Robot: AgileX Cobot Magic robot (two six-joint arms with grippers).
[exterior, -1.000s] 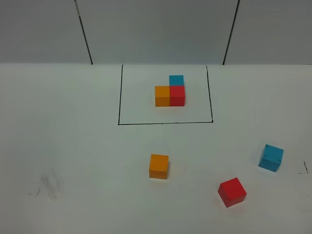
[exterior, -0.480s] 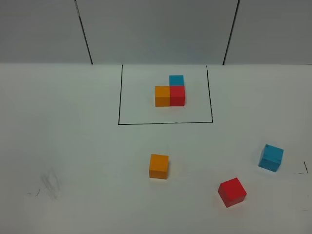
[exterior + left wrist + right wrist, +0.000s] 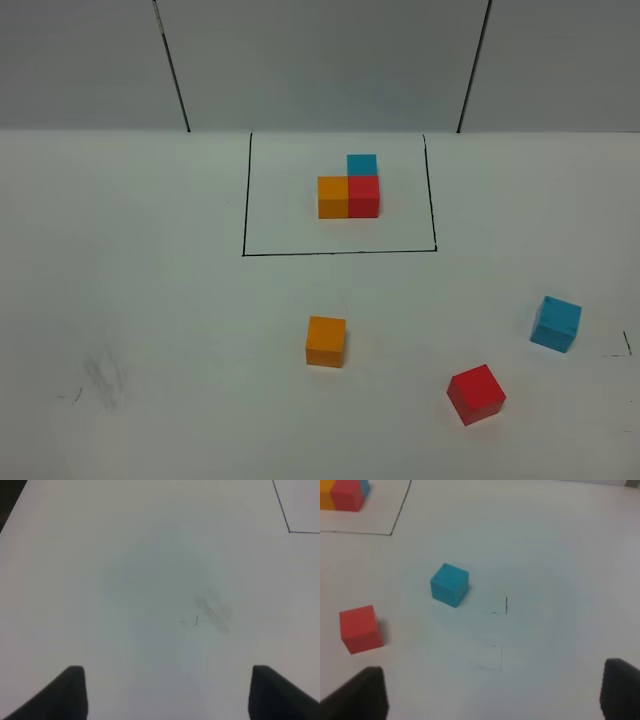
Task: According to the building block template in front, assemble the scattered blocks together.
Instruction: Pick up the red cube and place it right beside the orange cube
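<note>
The building block template is an L of orange, red and light blue cubes inside a drawn black rectangle at the back of the table. The scattered blocks lie apart in front of it: orange in the middle, red nearer at the right, light blue at the far right. No arm shows in the high view. My left gripper hangs open over bare table. My right gripper is open too, above the table near the blue block and the red block.
A grey scuff mark is on the near left of the white table, under the left gripper. A grey wall with two dark seams stands behind the table. Small pen marks lie beside the blue block.
</note>
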